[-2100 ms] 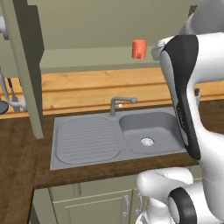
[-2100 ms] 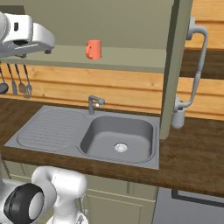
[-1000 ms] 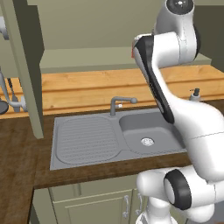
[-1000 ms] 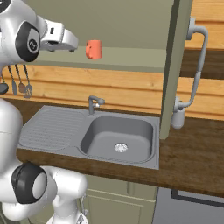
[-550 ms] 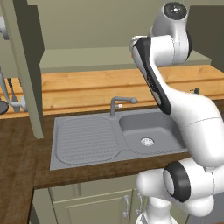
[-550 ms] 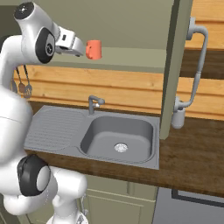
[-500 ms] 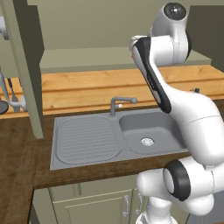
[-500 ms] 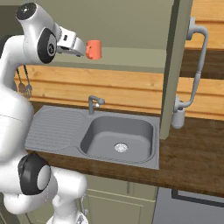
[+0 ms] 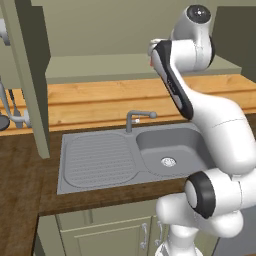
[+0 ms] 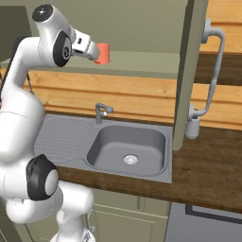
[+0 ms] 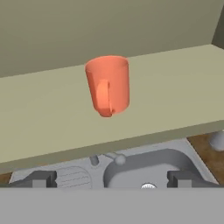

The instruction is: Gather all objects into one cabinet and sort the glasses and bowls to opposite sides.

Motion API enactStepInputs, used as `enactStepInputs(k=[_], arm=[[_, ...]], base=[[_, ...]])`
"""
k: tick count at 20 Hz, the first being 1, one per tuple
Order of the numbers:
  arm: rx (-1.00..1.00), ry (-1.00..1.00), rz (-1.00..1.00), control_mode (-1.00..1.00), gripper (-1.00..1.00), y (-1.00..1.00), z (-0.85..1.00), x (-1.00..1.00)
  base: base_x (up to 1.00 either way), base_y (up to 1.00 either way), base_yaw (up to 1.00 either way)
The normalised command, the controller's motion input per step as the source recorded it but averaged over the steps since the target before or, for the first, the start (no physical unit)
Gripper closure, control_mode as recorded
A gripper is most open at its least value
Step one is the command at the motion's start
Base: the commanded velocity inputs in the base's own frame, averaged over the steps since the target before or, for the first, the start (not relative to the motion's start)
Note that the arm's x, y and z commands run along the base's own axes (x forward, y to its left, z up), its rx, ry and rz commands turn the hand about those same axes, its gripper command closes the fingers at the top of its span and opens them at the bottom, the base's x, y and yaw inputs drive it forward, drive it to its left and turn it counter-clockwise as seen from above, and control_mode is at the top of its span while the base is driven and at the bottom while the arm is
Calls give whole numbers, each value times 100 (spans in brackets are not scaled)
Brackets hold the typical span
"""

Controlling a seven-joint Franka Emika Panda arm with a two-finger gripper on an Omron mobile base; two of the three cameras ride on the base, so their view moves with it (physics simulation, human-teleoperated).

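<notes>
The salmon-orange cup (image 11: 107,85) stands upright on the cabinet's pale shelf (image 11: 175,87), handle facing the wide-open, empty tool (image 11: 111,178), dead ahead and just short of it

The salmon-orange cup (image 11: 107,85) looks like smooth, matt plastic or ceramic, its side handle the same finish. The cabinet shelf (image 11: 175,83) is a flat, matt pale green, the cabinet door (image 10: 187,71) a matt olive. The sink (image 9: 125,155) reads as dull grey metal with a ribbed drainboard. The countertop (image 10: 212,175) is dark grained wood, the wall panelling (image 9: 90,102) lighter wood planks.
</notes>
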Motion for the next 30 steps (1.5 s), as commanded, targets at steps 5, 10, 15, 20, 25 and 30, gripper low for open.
enactStepInputs(k=[5, 10, 15, 20, 25, 30], arm=[[0, 0, 0, -100, -100, -5, 0, 52], [0, 0, 0, -100, -100, 0, -7, 39], [0, 0, 0, -100, -100, 0, -5, 36], [0, 0, 0, -100, -100, 0, -18, 40], [0, 0, 0, -100, -100, 0, -5, 42], [0, 0, 0, -100, -100, 0, 0, 28]], base=[[0, 0, 0], [0, 0, 0], [0, 0, 0], [0, 0, 0], [0, 0, 0], [0, 0, 0]])
